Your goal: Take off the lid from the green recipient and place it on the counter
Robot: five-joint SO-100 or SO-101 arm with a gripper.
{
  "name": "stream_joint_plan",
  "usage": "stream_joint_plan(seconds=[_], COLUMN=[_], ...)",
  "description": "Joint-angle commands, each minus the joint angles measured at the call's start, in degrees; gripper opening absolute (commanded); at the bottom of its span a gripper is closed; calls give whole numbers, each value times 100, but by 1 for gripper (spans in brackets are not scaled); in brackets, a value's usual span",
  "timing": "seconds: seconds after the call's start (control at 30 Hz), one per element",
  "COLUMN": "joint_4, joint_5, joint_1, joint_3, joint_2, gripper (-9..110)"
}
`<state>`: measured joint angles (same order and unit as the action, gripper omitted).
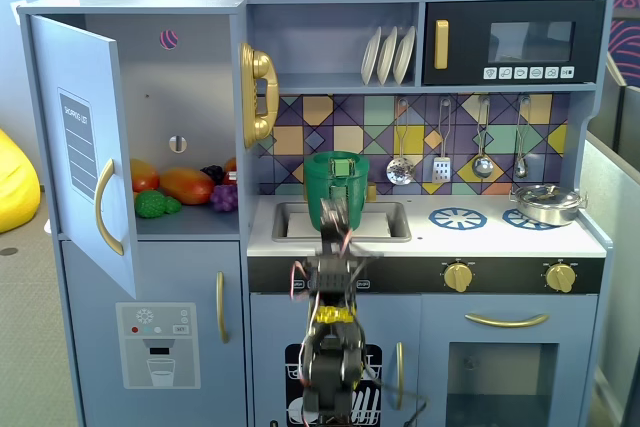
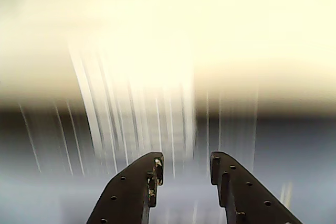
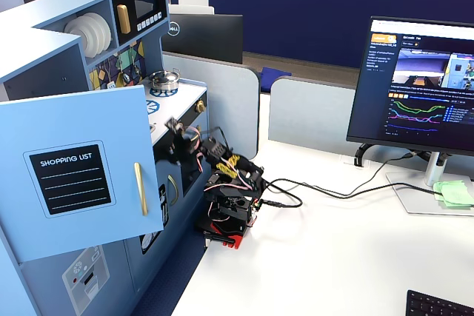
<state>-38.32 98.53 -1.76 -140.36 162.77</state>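
The green recipient (image 1: 335, 190) stands upright in the sink recess (image 1: 385, 222) of the white worktop (image 1: 500, 238), in front of the tiled back wall. The lid (image 1: 338, 160) sits on its rim, its lighter knob at the centre. In a fixed view the arm rises in front of the sink, its tip (image 1: 334, 213) overlapping the recipient's lower front. The wrist view is badly smeared, so contact can't be judged; the jaws (image 2: 186, 167) stand apart with nothing between them. A silver pan (image 1: 546, 203) rests at the worktop's right end.
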Motion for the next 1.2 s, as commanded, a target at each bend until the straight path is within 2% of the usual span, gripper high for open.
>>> stream_joint_plan(seconds=[0.0, 0.1, 0.27, 0.63, 1.17], joint_4=[431, 378, 598, 1345, 1661], joint_5=[105, 9, -105, -229, -255], joint_1=[53, 26, -62, -299, -492], joint_3=[1942, 2672, 3067, 3507, 3938], joint_2=[-1011, -1477, -1802, -2566, -3190], gripper=[15, 27, 34, 34, 36])
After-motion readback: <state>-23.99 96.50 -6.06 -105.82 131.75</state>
